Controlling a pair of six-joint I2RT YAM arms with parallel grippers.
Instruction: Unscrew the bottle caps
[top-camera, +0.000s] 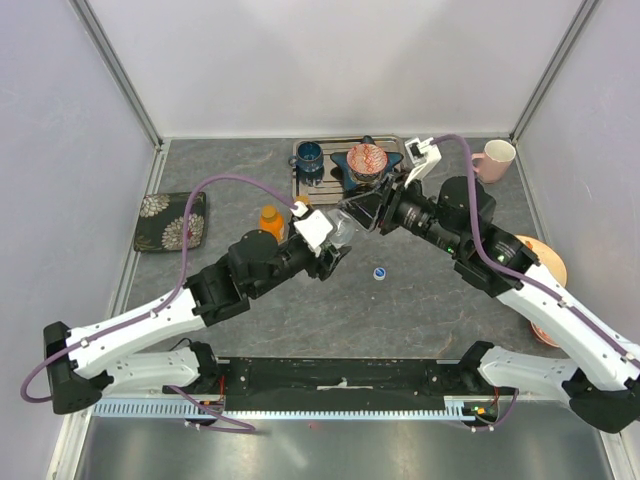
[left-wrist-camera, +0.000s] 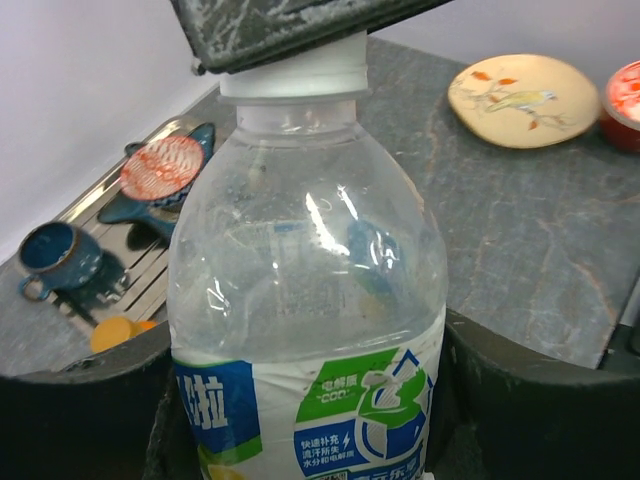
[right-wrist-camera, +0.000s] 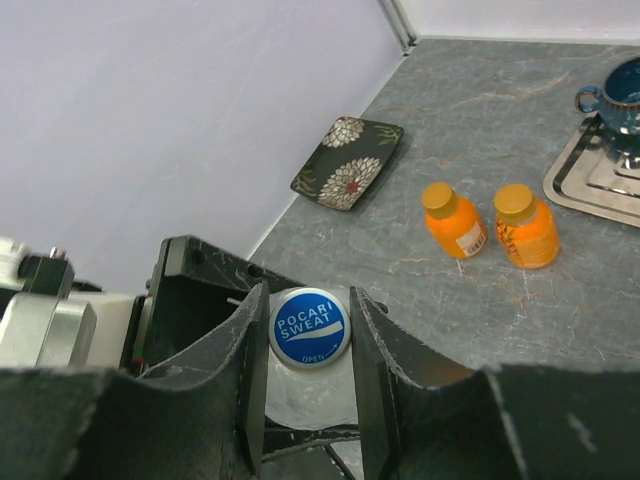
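**A:** What lies nearest on the counter (top-camera: 420, 300)?

**B:** A loose blue cap (top-camera: 380, 272), by itself, just in front of both hands.

**A:** And the left hand (top-camera: 333, 256)?

**B:** Clamped on the labelled water bottle (left-wrist-camera: 305, 300), one finger pressed to each side, near the counter's middle.

**A:** The right hand (right-wrist-camera: 308, 305)?

**B:** Closed down on the Pocari cap (right-wrist-camera: 309, 327) at that bottle's top, a finger tight against each edge.

**A:** Farther back?

**B:** An orange bottle (right-wrist-camera: 453, 222) and a second orange bottle (right-wrist-camera: 525, 228), upright, capped, side by side, not touching.
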